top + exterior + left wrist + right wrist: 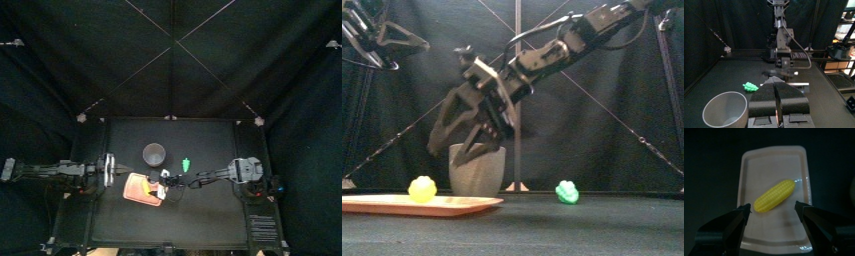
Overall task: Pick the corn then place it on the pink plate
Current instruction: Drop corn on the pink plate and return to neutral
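Pink tray (pixel 382 204) lies flat at the desk's (pixel 609 228) front left. R arm comes across from the right. R pincer (pixel 772 207) hangs over the tray, jaws spread wide, gripping nothing. L pincer (pixel 777 91) rests at the left, jaws pressed together, empty. Grey speckled cup (pixel 478 172) stands upright behind the tray. Corn (pixel 775 195) lies diagonally on the tray, below & between the R jaws, apart from both. Small green toy (pixel 567 191) sits on the desk, right of the cup.
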Action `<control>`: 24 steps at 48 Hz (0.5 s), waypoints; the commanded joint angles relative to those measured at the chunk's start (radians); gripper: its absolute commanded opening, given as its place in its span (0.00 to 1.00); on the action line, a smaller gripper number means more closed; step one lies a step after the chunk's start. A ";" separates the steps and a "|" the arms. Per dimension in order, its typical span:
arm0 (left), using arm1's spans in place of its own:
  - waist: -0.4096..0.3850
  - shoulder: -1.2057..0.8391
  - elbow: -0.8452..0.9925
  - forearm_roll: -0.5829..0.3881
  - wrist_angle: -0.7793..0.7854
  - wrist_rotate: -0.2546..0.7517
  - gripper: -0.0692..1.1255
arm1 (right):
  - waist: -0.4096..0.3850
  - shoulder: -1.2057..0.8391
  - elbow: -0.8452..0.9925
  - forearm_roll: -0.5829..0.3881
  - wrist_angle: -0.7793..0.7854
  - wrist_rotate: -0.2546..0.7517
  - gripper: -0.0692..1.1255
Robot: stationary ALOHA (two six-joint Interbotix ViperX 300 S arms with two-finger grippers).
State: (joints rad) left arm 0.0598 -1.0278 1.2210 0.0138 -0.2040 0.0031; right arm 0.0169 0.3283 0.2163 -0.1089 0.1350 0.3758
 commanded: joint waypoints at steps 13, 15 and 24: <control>0.011 -0.009 -0.014 0.006 -0.003 0.003 0.04 | -0.032 -0.422 0.179 -0.078 -0.015 0.005 0.91; 0.012 -0.011 -0.014 0.006 -0.005 0.003 0.04 | -0.028 -0.463 0.218 -0.086 -0.049 0.006 0.91; 0.014 -0.015 -0.012 0.012 -0.002 0.003 0.04 | -0.026 -0.641 0.379 -0.091 -0.204 0.006 0.91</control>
State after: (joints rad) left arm 0.0690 -1.0416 1.2241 0.0215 -0.2025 0.0046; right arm -0.0077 -0.2194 0.5522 -0.2025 -0.0077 0.3835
